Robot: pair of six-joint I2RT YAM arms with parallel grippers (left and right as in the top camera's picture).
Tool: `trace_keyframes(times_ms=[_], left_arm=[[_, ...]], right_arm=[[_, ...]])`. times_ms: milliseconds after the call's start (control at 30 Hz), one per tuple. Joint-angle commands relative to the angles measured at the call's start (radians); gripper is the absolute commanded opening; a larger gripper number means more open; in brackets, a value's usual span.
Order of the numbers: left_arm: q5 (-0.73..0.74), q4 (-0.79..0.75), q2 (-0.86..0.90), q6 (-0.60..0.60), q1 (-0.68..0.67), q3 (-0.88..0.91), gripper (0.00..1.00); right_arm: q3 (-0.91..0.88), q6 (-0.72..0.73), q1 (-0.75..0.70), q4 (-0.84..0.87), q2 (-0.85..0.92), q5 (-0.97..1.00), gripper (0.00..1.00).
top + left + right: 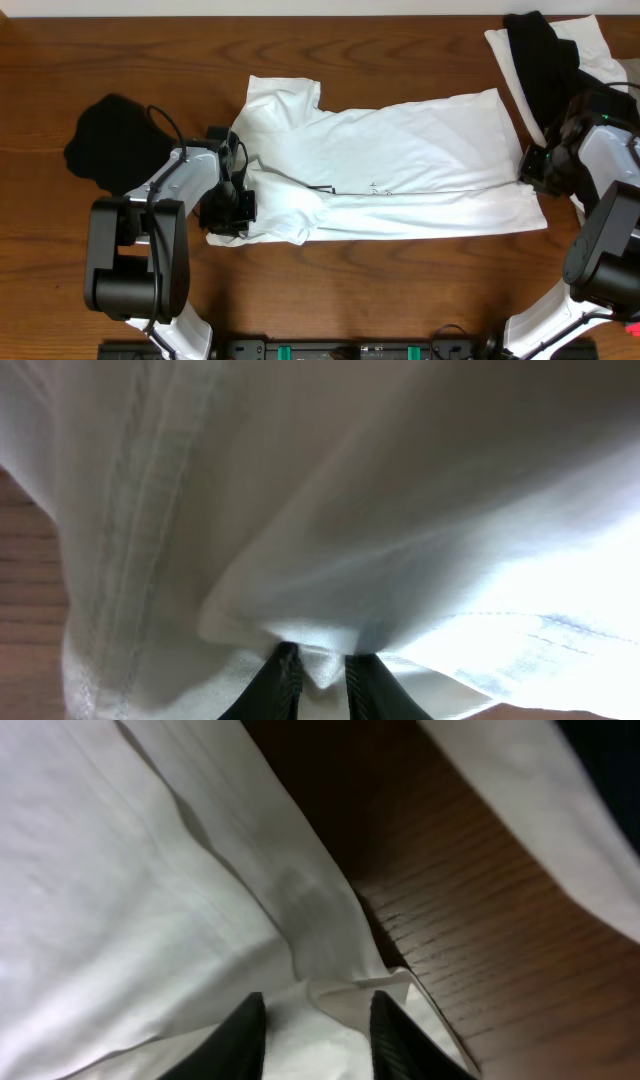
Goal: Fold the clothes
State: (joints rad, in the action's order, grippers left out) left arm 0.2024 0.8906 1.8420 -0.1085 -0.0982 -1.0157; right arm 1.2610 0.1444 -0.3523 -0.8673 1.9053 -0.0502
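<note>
Here, from overhead, the white T-shirt (400, 150) lies spread across the middle of the table (380, 290), collar end to our left and hem to our right. Its near long side is already turned over in a band. A black garment (110, 140) sits apart at the left, and a black-and-white heap (545, 60) sits at the far right corner. The left gripper (228, 208) rests at the shirt's shoulder end and the right gripper (533, 168) at the hem. In the left wrist view, the left gripper (317, 665) is part open around a small ridge of the shirt's cotton (400, 510), which bunches up between the narrow fingers. A stitched seam runs down beside it. In the right wrist view, the right gripper (318, 1015) stands spread, the hem corner lying loose between its fingers, not nipped. We judge the step to be carrying the near band over lengthwise. For that we would want both ends gripped alike, lifted level and kept lightly taut, so the soft, creased cloth lands flat without sagging midway.
</note>
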Motion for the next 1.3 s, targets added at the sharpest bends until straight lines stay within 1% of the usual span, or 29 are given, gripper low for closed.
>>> trace_keyframes(times_ms=[0,33,67,167,300,367,400,533,700,800,900,1000,1067,1133,1267], left_arm=[[-0.031,-0.065,0.093,-0.002,0.004,0.066,0.19],[-0.031,-0.065,0.093,-0.002,0.004,0.066,0.19],[-0.031,-0.065,0.093,-0.002,0.004,0.066,0.19],[-0.031,-0.065,0.093,-0.002,0.004,0.066,0.19],[-0.031,-0.065,0.093,-0.002,0.004,0.066,0.19],[-0.031,-0.064,0.093,-0.002,0.004,0.066,0.19],[-0.031,-0.064,0.093,-0.002,0.004,0.066,0.19],[-0.031,-0.065,0.093,-0.002,0.004,0.066,0.19],[-0.031,-0.065,0.093,-0.002,0.004,0.066,0.19],[-0.031,-0.065,0.093,-0.002,0.004,0.066,0.19],[-0.031,-0.066,0.093,-0.002,0.004,0.066,0.19],[-0.031,-0.066,0.093,-0.002,0.004,0.066,0.19],[-0.031,-0.066,0.093,-0.002,0.004,0.066,0.19],[-0.031,-0.066,0.093,-0.002,0.004,0.066,0.19],[-0.031,-0.066,0.093,-0.002,0.004,0.066,0.18]], right_arm=[[-0.026,-0.004,-0.007,0.016,-0.001,-0.013,0.17],[-0.026,-0.003,-0.007,0.023,-0.002,-0.02,0.05],[-0.025,-0.004,-0.007,0.028,-0.002,-0.023,0.01],[-0.016,0.001,-0.008,0.053,-0.002,-0.043,0.01],[-0.007,0.071,-0.012,0.118,-0.002,-0.044,0.02],[-0.007,0.096,-0.014,0.16,-0.002,-0.044,0.07],[-0.007,0.095,-0.014,0.179,-0.002,-0.044,0.08],[-0.007,0.095,-0.014,0.22,-0.002,-0.044,0.07],[-0.006,0.094,-0.014,0.21,-0.002,-0.045,0.08],[0.006,0.055,-0.014,0.163,-0.023,-0.104,0.06],[0.039,-0.029,-0.014,0.073,-0.073,-0.208,0.06],[0.055,-0.109,-0.011,-0.085,-0.142,-0.27,0.07],[0.053,-0.144,-0.001,-0.196,-0.167,-0.267,0.09],[0.042,-0.15,0.016,-0.27,-0.17,-0.253,0.1],[-0.048,-0.15,0.079,-0.243,-0.166,-0.257,0.1]])
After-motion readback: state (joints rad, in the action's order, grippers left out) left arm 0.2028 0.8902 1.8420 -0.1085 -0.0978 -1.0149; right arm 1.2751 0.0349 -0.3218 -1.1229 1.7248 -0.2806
